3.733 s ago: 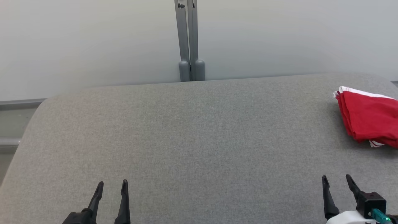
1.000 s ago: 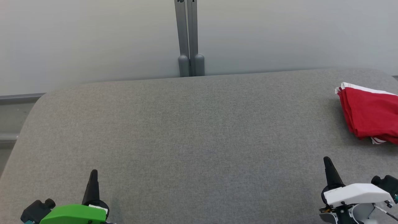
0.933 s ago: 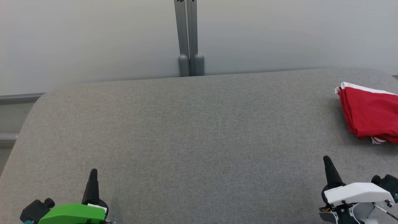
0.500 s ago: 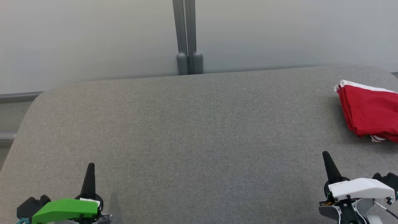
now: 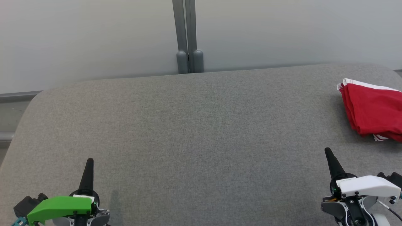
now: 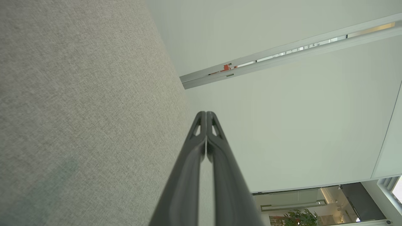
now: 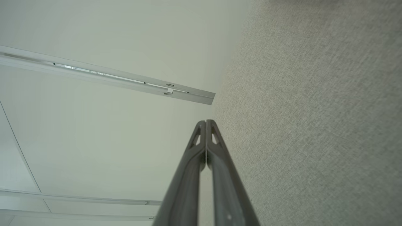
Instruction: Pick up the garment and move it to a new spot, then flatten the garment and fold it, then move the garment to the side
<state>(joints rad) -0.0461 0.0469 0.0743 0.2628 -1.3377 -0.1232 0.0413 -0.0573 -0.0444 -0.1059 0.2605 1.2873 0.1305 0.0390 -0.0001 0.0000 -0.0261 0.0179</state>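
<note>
Garment [image 5: 373, 110] ahead and to the right of the right tool [image 5: 328, 154]
Red, loosely folded, it lies at the table's [image 5: 194, 125] far right edge with its long axis running away from the robot. The right arm is nearer and the left tool [image 5: 89, 163] is well apart. Wrist views make plain both tools are clenched tip to tip, empty.
</note>
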